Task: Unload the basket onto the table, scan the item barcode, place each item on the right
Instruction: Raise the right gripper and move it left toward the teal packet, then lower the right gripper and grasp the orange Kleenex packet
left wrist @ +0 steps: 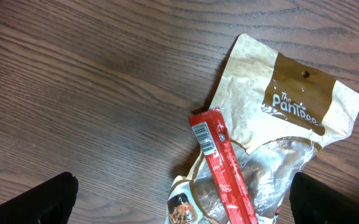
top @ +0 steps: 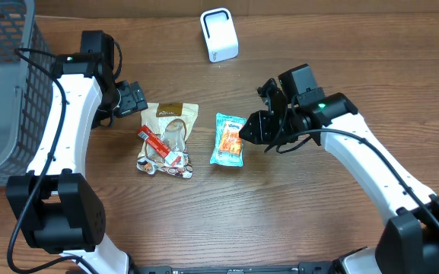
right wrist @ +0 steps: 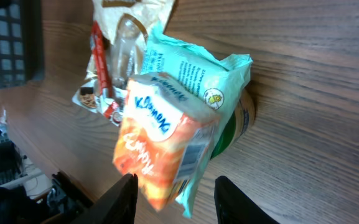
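1. step in hand: the grab. my right jaws reach to pinch the snack packet [top: 227, 141] by its right edge, in the middle of the desk [top: 303, 221].
2. left jaws spread wide, idle above the beige pouch [left wrist: 279, 106].
3. next, i reckon: lift it and turn its barcode [right wrist: 193, 157] toward the white scanner [top: 219, 34] at the far edge.

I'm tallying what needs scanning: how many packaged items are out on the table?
3. A beige pouch left of centre, a red stick pack lying across it, and a teal-and-orange packet near the right gripper. More may hide beneath the pouch.
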Action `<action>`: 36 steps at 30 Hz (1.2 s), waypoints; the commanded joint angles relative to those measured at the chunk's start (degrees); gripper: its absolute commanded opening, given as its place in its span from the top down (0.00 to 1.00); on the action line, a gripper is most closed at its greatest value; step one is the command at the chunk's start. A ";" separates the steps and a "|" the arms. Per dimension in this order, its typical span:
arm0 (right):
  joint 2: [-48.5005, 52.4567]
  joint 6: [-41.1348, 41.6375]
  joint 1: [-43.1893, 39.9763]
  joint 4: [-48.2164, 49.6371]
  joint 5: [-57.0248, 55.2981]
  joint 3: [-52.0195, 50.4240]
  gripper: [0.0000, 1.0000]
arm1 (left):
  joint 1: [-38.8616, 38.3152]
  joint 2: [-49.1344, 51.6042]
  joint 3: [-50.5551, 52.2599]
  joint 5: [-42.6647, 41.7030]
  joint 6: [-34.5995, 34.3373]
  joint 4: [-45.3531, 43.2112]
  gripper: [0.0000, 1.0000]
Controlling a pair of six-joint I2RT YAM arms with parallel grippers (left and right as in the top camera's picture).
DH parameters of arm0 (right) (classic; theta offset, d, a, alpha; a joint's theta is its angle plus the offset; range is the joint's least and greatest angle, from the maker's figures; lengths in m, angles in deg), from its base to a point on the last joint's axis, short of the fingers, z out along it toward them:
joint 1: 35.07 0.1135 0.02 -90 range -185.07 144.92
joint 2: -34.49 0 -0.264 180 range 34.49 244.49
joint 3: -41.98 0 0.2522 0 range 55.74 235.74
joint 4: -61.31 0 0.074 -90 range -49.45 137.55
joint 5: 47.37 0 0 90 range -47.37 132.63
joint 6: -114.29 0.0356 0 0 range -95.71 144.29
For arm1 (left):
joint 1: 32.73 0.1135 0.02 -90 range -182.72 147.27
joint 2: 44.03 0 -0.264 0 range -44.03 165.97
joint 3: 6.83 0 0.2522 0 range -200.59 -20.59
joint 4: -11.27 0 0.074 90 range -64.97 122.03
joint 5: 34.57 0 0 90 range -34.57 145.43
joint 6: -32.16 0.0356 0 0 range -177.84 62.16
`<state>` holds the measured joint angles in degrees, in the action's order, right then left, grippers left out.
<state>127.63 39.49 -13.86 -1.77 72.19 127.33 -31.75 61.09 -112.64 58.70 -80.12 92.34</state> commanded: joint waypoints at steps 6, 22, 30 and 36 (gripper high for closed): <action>2.14 0.02 0.59 1.31 -0.37 0.76 0.58 | 0.09 -0.35 -0.96 0.28 0.87 -0.07 0.00; 2.14 2.82 2.84 2.82 -5.55 -1.29 0.58 | 0.09 -0.35 -0.94 0.31 0.87 -0.07 0.00; 2.14 2.82 2.84 4.22 -5.03 -3.15 0.58 | 0.09 -0.35 -0.94 0.31 0.87 -0.07 0.00; 2.14 2.82 2.84 4.74 -3.80 -3.15 0.59 | 0.09 -0.35 -0.94 0.28 0.87 -0.07 0.00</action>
<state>129.42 42.29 -11.07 2.58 67.93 124.60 -31.75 61.09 -112.64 58.70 -80.12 92.34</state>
